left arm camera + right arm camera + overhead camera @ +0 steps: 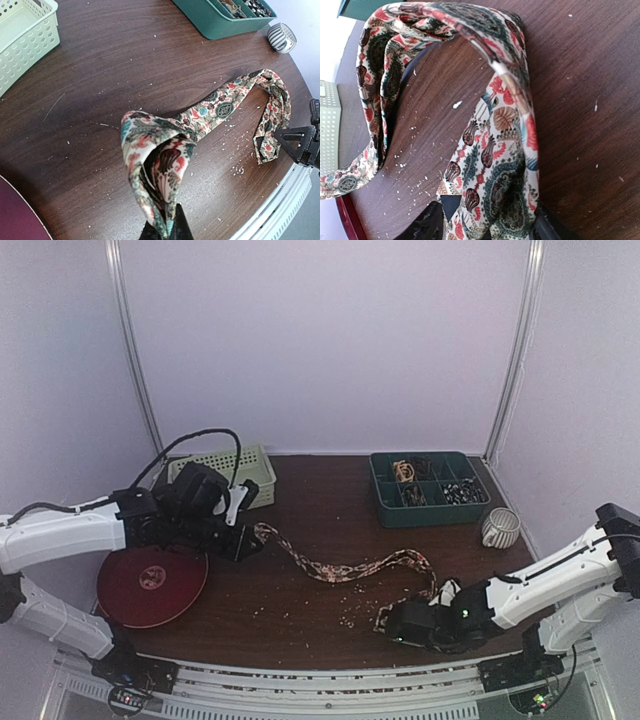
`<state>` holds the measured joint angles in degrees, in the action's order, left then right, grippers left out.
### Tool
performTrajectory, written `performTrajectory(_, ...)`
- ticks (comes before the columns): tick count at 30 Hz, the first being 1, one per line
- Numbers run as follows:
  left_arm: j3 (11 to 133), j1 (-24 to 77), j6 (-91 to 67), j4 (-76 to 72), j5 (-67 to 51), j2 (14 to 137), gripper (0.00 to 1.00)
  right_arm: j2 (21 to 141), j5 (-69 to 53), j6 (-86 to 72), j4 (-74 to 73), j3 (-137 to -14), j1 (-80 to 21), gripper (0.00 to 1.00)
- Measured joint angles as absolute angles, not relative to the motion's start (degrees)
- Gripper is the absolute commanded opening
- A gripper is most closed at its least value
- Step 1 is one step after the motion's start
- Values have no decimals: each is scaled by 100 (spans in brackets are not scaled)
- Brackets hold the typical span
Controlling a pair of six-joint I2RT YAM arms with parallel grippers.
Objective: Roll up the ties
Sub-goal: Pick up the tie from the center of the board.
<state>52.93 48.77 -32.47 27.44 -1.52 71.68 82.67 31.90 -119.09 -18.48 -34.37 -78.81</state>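
Cream paisley necktie, long, narrow and soft, strung across the dark wood-grain table between two grippers.

Its printed cloth looks light and limp, probably a little slippery, so I judge it will sag, twist and bunch rather than hold a shape. The best hold would be flat across the width near an end, where a roll can start square. The left gripper has its fingers pinched together on one end, the cloth there crumpled into a loose loop. From it the strip lies rightward across the table, bends back in a hairpin and ends at the right gripper, whose fingers stand apart on either side of the flat end; whether they press it I cannot tell. Fine pale crumbs speckle the smooth board.
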Motion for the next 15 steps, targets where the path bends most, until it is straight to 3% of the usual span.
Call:
performTrajectory(10,5183,4877,-3247,2698,-121,7111,0,8237,3688,-11913,-1579,-3046,-7839,26)
performTrajectory(15,5183,4877,-3245,2674,-121,7113,0,7933,3841,-11826,-1229,-2641,-7795,27)
